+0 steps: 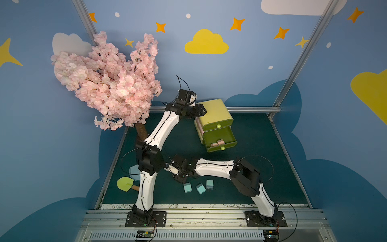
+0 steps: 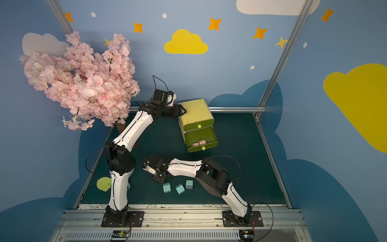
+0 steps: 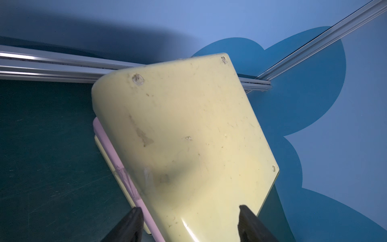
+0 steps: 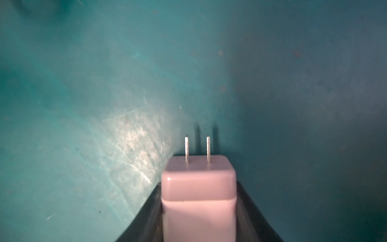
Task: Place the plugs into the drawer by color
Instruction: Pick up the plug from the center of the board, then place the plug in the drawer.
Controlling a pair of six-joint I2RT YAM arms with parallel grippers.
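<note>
The drawer (image 1: 213, 114) (image 2: 195, 113) is a yellow-green cabinet at the back of the mat. Its top drawer is shut. Its middle drawer (image 1: 230, 137) is pulled out and holds two peach-pink plugs (image 1: 217, 143). My left gripper (image 1: 201, 111) (image 3: 190, 211) is open over the cabinet's top, near its rear left corner (image 3: 188, 130). My right gripper (image 1: 170, 167) (image 4: 199, 186) hangs low over the mat, shut on a peach-pink plug (image 4: 199, 201) with its prongs pointing away. Three light blue plugs (image 1: 187, 187) (image 1: 200, 188) (image 1: 209, 184) lie on the mat near the front.
A pink blossom tree (image 1: 109, 83) stands at the back left beside my left arm. A yellow-green toy shovel (image 1: 123, 184) and a pale blue round thing (image 1: 133, 171) lie at the front left. Metal rails (image 1: 251, 109) edge the dark green mat (image 1: 261, 157).
</note>
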